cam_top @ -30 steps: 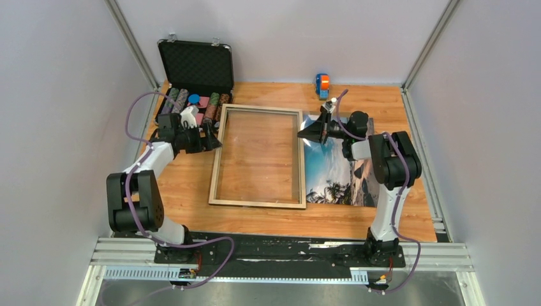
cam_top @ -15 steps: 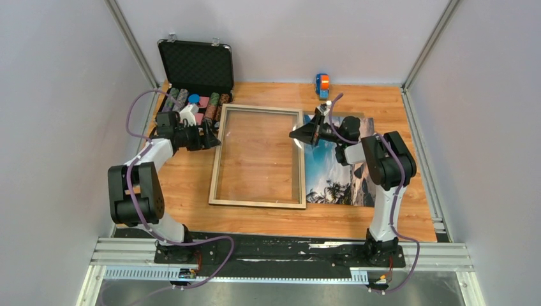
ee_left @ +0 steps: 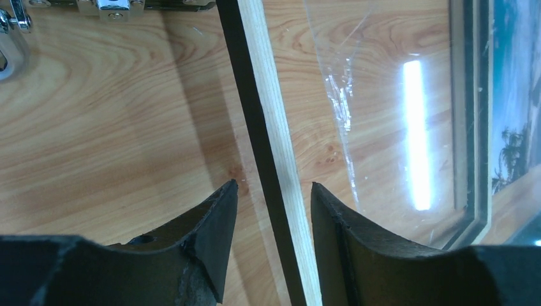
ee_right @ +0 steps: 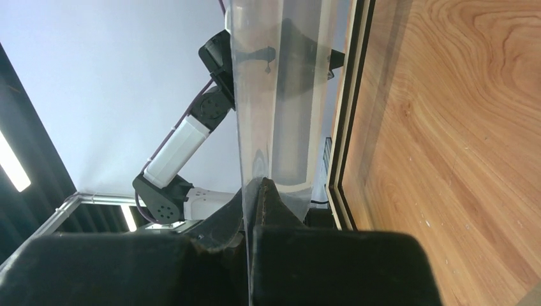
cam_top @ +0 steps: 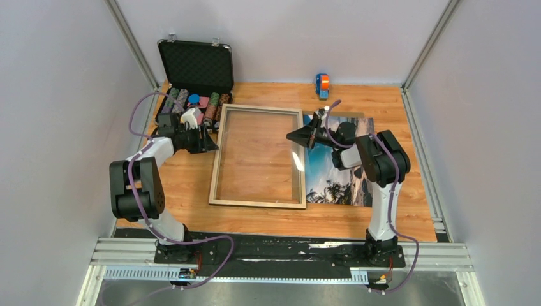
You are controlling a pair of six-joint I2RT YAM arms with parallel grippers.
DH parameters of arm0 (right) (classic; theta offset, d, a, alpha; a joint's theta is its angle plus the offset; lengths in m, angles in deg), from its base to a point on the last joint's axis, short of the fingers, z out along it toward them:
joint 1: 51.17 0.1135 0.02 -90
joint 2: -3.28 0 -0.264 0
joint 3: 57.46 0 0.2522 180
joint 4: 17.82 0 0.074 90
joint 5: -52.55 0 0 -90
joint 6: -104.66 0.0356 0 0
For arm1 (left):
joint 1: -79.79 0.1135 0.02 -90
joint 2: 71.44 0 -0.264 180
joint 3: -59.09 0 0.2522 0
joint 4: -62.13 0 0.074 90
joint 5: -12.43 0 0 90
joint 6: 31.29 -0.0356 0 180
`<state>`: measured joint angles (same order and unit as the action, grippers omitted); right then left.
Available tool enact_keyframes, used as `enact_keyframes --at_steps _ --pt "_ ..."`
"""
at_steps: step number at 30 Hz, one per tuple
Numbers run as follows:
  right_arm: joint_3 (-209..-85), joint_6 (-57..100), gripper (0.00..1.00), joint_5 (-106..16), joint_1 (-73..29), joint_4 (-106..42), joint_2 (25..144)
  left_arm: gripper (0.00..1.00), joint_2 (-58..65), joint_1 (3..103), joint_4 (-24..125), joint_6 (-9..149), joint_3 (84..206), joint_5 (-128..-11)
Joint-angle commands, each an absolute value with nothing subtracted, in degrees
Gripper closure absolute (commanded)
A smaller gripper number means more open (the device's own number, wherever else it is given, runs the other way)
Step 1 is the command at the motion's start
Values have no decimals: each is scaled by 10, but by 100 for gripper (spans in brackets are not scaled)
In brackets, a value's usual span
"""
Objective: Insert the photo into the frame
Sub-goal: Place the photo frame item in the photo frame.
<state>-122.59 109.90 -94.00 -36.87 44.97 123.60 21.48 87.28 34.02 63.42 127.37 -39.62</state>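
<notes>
The frame (cam_top: 258, 156) lies flat mid-table, pale wood face up. My left gripper (cam_top: 210, 141) straddles its left rail (ee_left: 271, 140); the fingers (ee_left: 214, 220) stand open either side of the rail, with gaps showing. My right gripper (cam_top: 295, 136) is over the frame's right rail, shut on the edge of the clear glass pane (ee_right: 255, 95), which rises tilted from the frame. The pane's edge runs straight between my right gripper's (ee_right: 255, 185) closed fingers. The photo (cam_top: 338, 172), a beach print, lies flat on the table right of the frame, partly under the right arm, and shows in the left wrist view as the photo (ee_left: 513, 95).
An open black chip case (cam_top: 194, 70) with several stacks of chips stands at the back left, its latches (ee_left: 115, 6) just beyond the left gripper. A small orange and blue object (cam_top: 322, 85) sits at the back edge. Grey walls enclose the table on three sides.
The left jaws have narrowed around the frame's left rail. The right gripper has moved left over the frame, carrying the pane's edge with it.
</notes>
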Motion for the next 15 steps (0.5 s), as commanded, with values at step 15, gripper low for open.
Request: enact_keyframes --at_steps 15 --pt "-1220 1136 100 -898 -351 544 1261 66 218 878 335 615 1295 -372"
